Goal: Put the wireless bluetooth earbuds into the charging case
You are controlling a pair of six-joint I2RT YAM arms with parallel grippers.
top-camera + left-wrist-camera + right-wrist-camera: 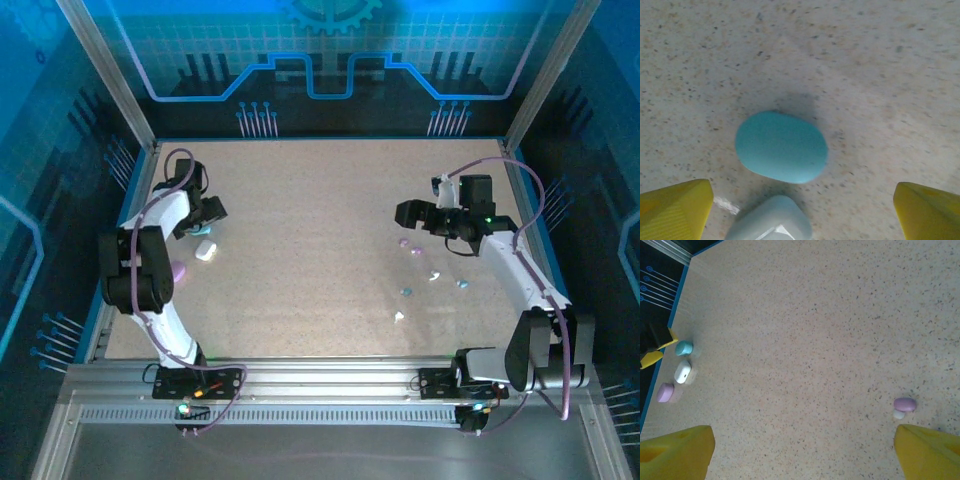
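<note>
Earbuds [905,404] lie scattered at 3 o'clock on the table [300,200], near my right claw [803,430], which gapes wide and empty. My left claw [801,187], equally wide and empty, hangs over the teal case [781,146] at 9 o'clock. They are tiny: I judge an off-centre pinch could flick one away.

We overlook the whole desk [320,260] from above; both wrist cameras face down, sharing the teal case [781,153], left nearest.

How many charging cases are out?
3, in a row along the left side: teal case farthest back, white case in the middle, purple case nearest the front.
</note>
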